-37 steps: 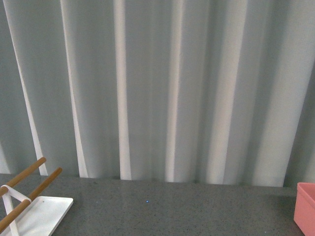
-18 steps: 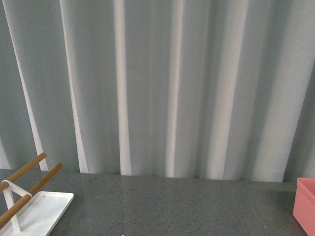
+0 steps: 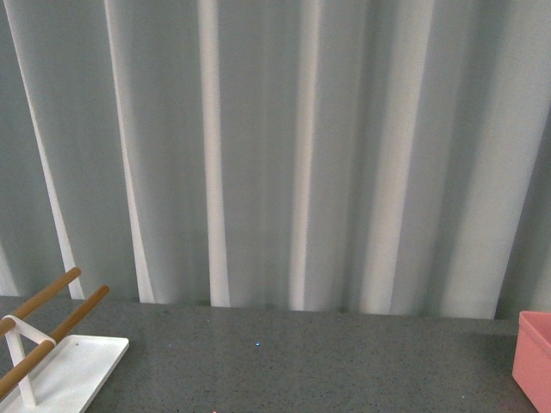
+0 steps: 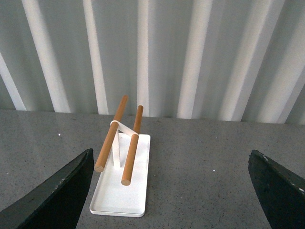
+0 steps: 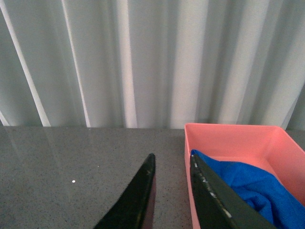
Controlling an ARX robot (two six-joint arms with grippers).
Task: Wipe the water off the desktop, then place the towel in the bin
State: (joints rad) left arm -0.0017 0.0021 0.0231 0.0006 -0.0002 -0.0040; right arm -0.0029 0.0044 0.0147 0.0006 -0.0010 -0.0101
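The blue towel lies crumpled inside the pink bin in the right wrist view. A corner of the bin shows at the front view's right edge. My right gripper is partly open and empty, above the bin's near wall and the dark grey desktop. My left gripper is open and empty above the desktop, its dark fingers far apart. Neither gripper shows in the front view.
A white flat rack base with two wooden rods stands on the desktop ahead of my left gripper; it also shows at the front view's lower left. A pale pleated curtain hangs behind the desk.
The front view shifted slightly between one second ago and half a second ago: the rack and bin sit a little higher. Since then nothing has moved.
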